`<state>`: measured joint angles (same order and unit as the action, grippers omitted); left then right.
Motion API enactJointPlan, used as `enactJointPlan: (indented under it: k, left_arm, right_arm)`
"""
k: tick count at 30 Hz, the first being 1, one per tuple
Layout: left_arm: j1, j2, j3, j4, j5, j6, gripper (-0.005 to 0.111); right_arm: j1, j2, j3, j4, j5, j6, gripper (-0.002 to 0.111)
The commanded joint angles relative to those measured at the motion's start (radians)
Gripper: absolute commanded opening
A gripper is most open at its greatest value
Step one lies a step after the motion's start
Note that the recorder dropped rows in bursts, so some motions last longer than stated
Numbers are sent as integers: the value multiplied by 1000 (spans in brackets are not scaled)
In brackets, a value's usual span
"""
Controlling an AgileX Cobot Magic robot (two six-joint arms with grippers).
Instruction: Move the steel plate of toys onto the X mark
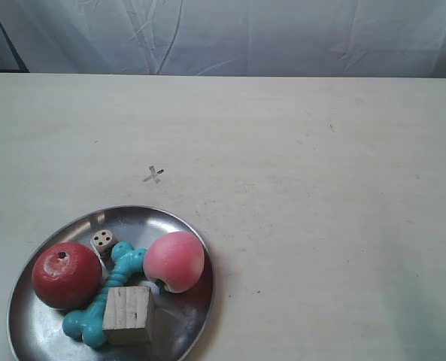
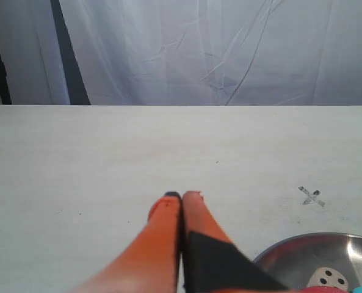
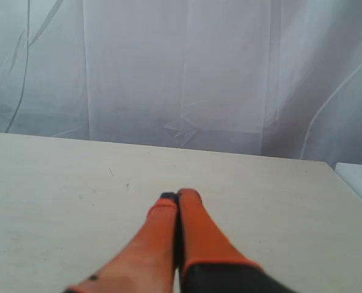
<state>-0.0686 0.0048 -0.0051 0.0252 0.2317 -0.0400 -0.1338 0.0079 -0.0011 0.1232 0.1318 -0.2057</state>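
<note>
The steel plate (image 1: 181, 226) lies at the near left of the table in the exterior view. It carries a red apple (image 1: 66, 274), a pink peach (image 1: 174, 260), a turquoise bone (image 1: 106, 297), a wooden cube (image 1: 128, 314) and a white die (image 1: 102, 241). The X mark (image 1: 154, 175) is drawn on the table just beyond the plate's far rim. In the left wrist view my left gripper (image 2: 181, 196) is shut and empty, with the plate (image 2: 290, 247), the die (image 2: 328, 278) and the X mark (image 2: 311, 196) beside it. My right gripper (image 3: 179, 196) is shut, holding nothing, over bare table.
A pale curtain (image 1: 230, 34) hangs behind the table's far edge. No arm shows in the exterior view. The table's side edge (image 3: 351, 189) lies well to the right of the right gripper.
</note>
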Motion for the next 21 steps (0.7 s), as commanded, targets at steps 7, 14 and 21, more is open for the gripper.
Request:
enactJointPlan:
  k: [7,14,21]
  left_arm:
    - [-6,-5,5,3,-1,-6,0]
    - [-6,-5,5,5,-1,-6,0]
    - [-6,-5,5,206,-37,-6,0]
  right_arm:
    - [-5,-8,1,-6,-8,-1,0]
    - [-5,-8,1,24,-13,1,0]
    - [-5,-8,1,961,-94,338,0]
